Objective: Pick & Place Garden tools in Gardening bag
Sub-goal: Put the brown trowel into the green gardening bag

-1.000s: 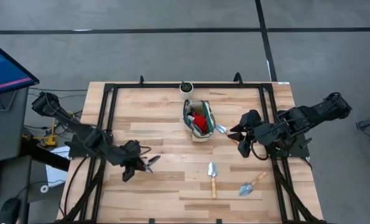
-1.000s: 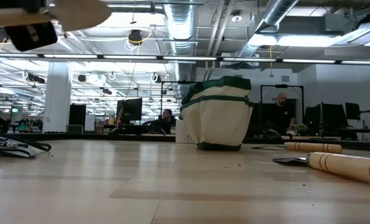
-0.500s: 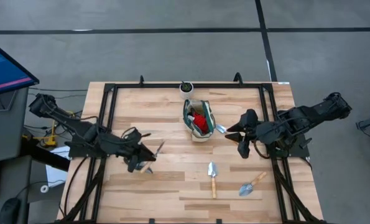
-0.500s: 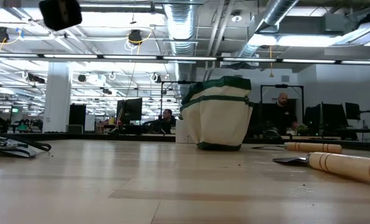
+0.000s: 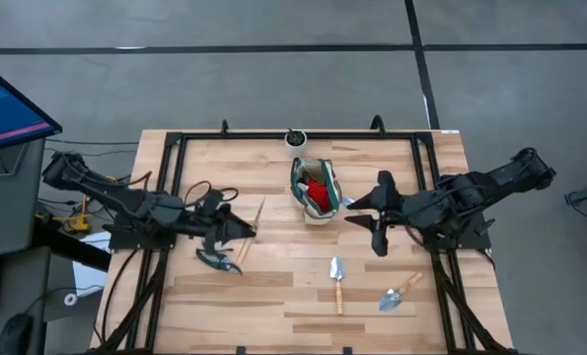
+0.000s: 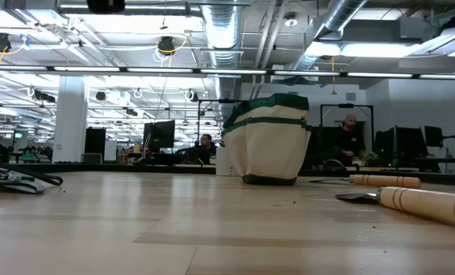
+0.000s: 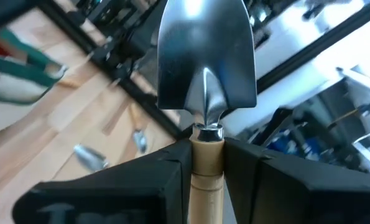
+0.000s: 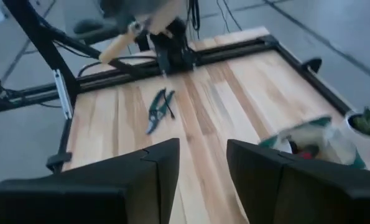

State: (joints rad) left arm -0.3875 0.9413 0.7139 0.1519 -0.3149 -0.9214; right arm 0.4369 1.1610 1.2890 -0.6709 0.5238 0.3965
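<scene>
**A:** What did the left jaws have?

**B:** They were clamped narrow on the wooden handle of a trowel, just below the blade, blade pointing forward. From above, that arm sat at about nine o'clock on the counter, with the gardening bag near twelve, well apart from it.

**A:** What could have gone wrong?

**B:** The grip was close to the blade, so the long handle might have swung or slipped on the way over. The bag's mouth looked narrow and already held a red item; the blade could have caught the green rim and tipped the bag. The right jaws, parted and empty, hovered just beside the bag at three o'clock, so the arms might have crowded each other.

**A:** Anything unclear?

**B:** The pruning shears lay by the left arm. Two more trowels lay toward five o'clock. The bag's inside was mostly hidden, and the low camera showed neither gripper.
</scene>
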